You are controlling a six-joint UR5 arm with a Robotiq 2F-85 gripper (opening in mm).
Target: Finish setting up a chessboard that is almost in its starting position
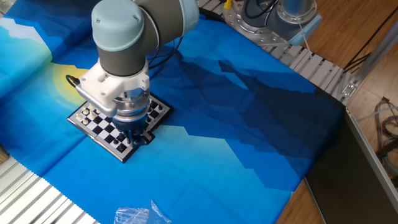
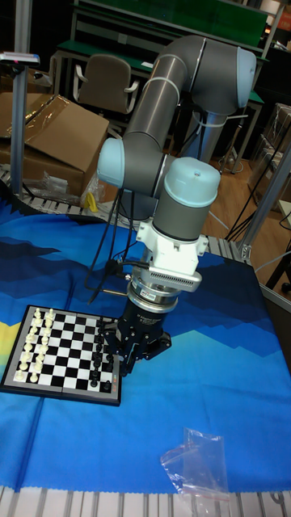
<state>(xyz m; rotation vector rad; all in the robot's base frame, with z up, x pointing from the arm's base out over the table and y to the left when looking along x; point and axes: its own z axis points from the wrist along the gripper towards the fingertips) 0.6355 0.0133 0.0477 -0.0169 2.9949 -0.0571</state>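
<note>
The chessboard (image 2: 63,353) lies on the blue cloth (image 2: 202,380) at the near left of the table. In the tall fixed view the whole board shows: white pieces (image 2: 32,347) stand along its left side, black pieces (image 2: 100,359) along its right edge, and the gripper (image 2: 121,355) hangs low at that right edge among the black pieces. In the fixed view the arm's wrist (image 1: 121,93) covers half the board (image 1: 102,127). Whether the closed fingers are pinching a piece cannot be told. A clear plastic bag (image 2: 196,468) lies near the front edge.
</note>
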